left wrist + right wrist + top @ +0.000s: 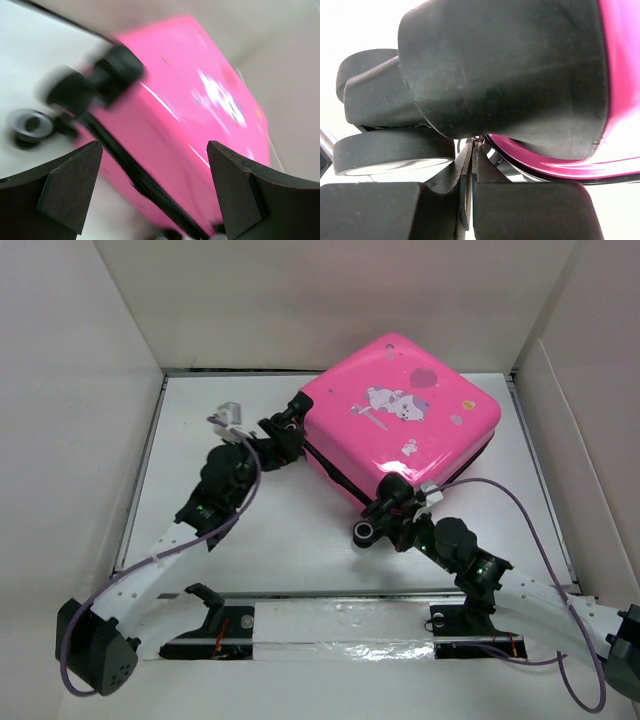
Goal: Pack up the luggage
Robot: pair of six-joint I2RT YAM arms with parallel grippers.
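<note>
The hot-pink luggage (pixel 410 405) lies flat and closed at the back right of the white table, print side up. My left gripper (pixel 285 435) is open at its left corner, by a black wheel (pixel 293 405). In the left wrist view the pink shell (pixel 200 115) and its black seam fill the space between the spread fingers (pixel 152 150), apart from both. My right gripper (pixel 385 502) is at the near corner beside a wheel (pixel 365 532). In the right wrist view it (pixel 474 145) is shut on a thin zipper pull under the black wheel housing (pixel 510 65) and pink shell (pixel 620 75).
White walls (pixel 80 390) close in the table on the left, back and right. A taped strip (pixel 330 625) runs along the near edge between the arm bases. Purple cables (pixel 520 505) loop beside each arm. Bare table (pixel 290 540) lies in front of the luggage.
</note>
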